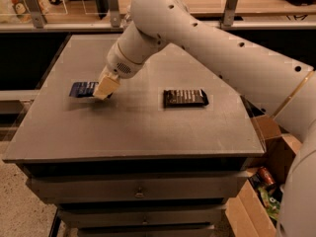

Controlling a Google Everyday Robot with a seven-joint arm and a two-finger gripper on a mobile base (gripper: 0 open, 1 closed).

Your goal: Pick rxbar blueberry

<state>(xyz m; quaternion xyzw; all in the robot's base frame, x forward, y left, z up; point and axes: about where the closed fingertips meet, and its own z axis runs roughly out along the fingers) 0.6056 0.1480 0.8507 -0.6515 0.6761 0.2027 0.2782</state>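
Observation:
The rxbar blueberry (81, 89), a flat dark blue bar with white lettering, is at the left of the grey table top (143, 127). My gripper (105, 89), with cream-coloured tips, is at the bar's right end and is shut on it. The bar sits slightly above the surface, with a faint shadow beneath it. Its right end is hidden by the gripper. My white arm reaches in from the upper right.
A dark brown-black wrapped bar (185, 98) lies right of centre on the table. An open cardboard box (266, 181) with packets stands on the floor at the right. A shelf rail with posts (230, 4) runs behind the table. Drawers are below the top.

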